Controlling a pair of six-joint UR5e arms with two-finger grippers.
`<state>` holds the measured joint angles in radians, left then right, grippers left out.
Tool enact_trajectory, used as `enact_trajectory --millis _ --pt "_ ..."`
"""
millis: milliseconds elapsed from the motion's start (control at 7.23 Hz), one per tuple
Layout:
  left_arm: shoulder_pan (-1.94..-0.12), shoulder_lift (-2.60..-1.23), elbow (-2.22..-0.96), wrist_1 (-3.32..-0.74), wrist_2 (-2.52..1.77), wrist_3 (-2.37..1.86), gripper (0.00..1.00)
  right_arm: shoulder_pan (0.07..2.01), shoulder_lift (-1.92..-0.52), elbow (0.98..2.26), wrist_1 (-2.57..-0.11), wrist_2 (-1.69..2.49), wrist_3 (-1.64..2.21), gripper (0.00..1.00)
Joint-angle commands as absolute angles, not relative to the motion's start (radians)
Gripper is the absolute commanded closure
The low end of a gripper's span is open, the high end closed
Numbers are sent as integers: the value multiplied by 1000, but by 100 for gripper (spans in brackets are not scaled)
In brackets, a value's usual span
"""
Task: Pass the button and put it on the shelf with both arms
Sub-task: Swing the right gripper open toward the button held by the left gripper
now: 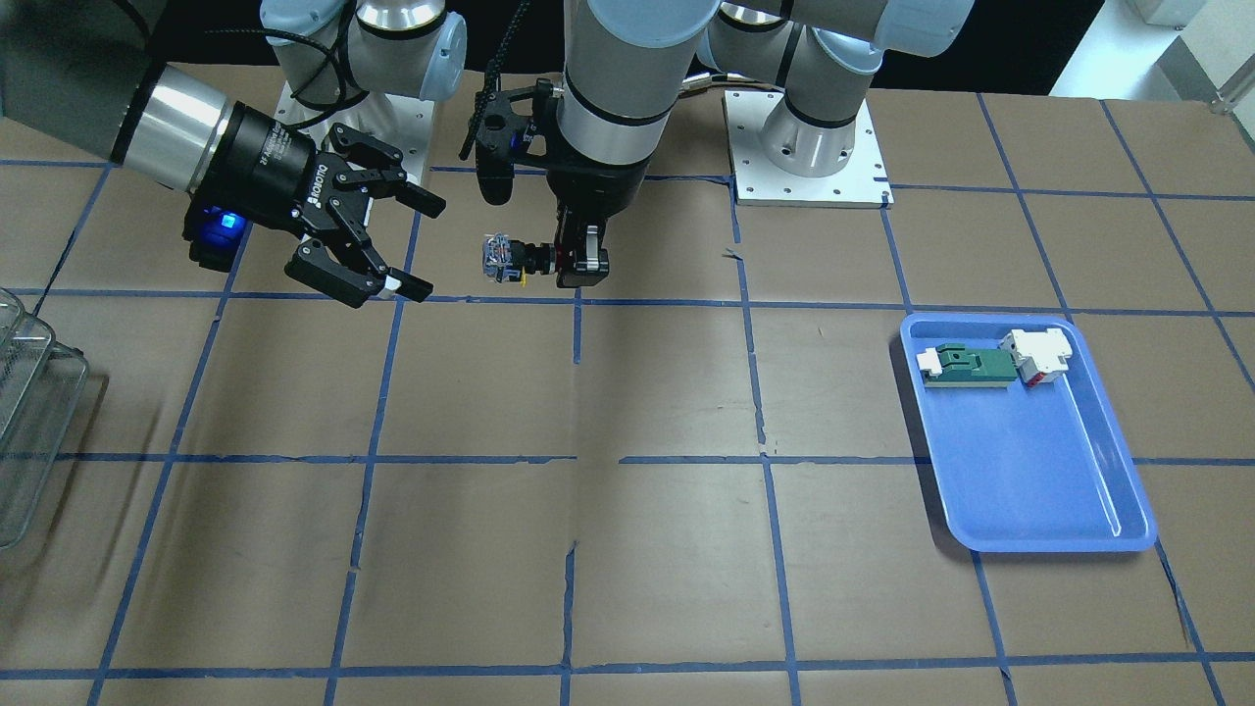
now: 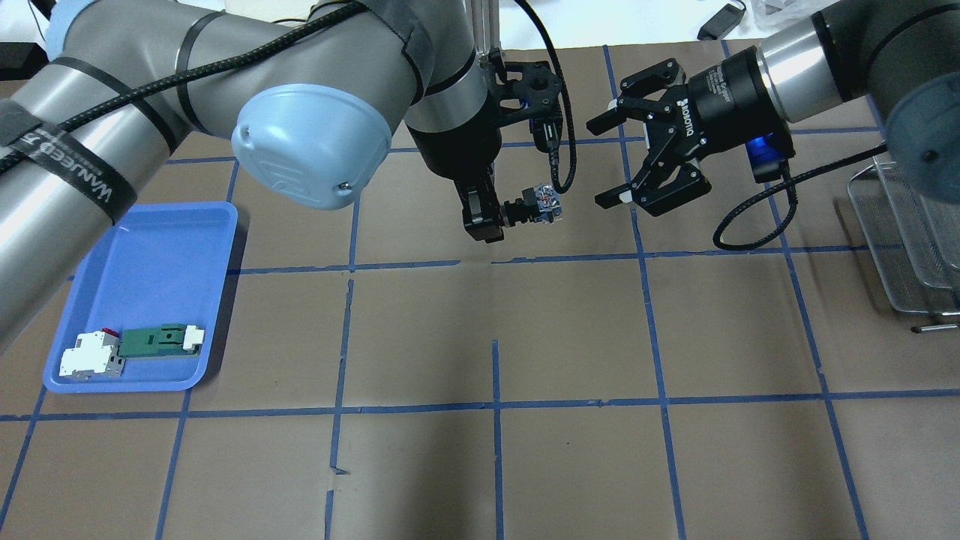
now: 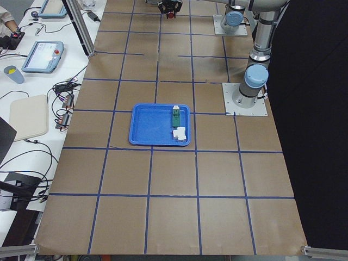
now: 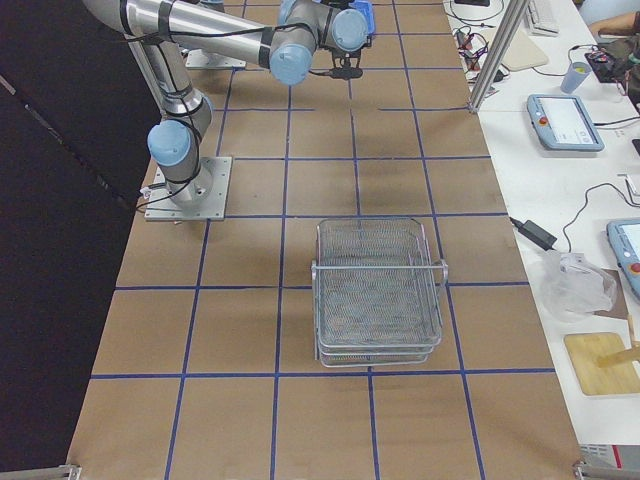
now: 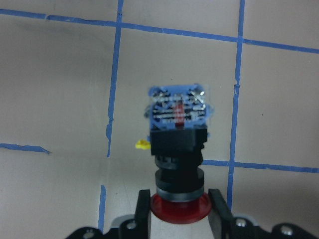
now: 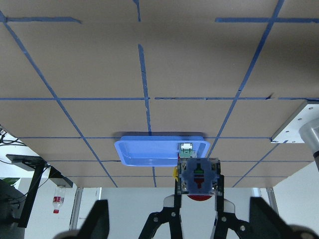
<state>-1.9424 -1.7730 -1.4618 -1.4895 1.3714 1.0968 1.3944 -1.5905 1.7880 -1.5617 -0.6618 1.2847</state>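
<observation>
Front view: near the bench's robot-side edge, the left gripper (image 1: 580, 267) pinches the button (image 1: 505, 258) by its red cap. The button's base points toward the wide-spread right gripper (image 1: 424, 247), without touching it. Right wrist view: the button's base faces the camera, low and right of centre.

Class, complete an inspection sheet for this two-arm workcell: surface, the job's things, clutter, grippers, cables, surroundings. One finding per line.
Surface: brown paper-covered table, gridded with blue tape.
Job's things: button held in the air by its red cap; wire shelf on the table at the robot's right end.
Clutter: blue tray holding a green-and-white block and a white-and-red block.
Grippers: left gripper shut on the button; right gripper open, facing the button's base, not touching it.
Cables: black braided cable along the left arm; black cable looping from the right arm.
Surroundings: teach pendant on the white bench beside the table.
</observation>
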Motion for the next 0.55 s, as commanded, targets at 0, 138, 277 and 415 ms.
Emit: enact_trajectory --millis 0,138,277,415 --pt "-1944 -1778 -1460 -1489 1370 1097 100 1388 -1591 1841 -1562 -624 1260 0" --pt "-1944 -1778 -1460 -1489 1370 1097 100 1385 -1591 1847 -1554 -626 1258 0" --pt "-1942 -1779 -1471 -1491 1374 1097 100 1385 -1591 1848 -1546 -627 1250 0" --pt "-1942 -1781 -1471 -1490 1371 1097 100 1385 -1595 1873 -1546 -627 1223 0"
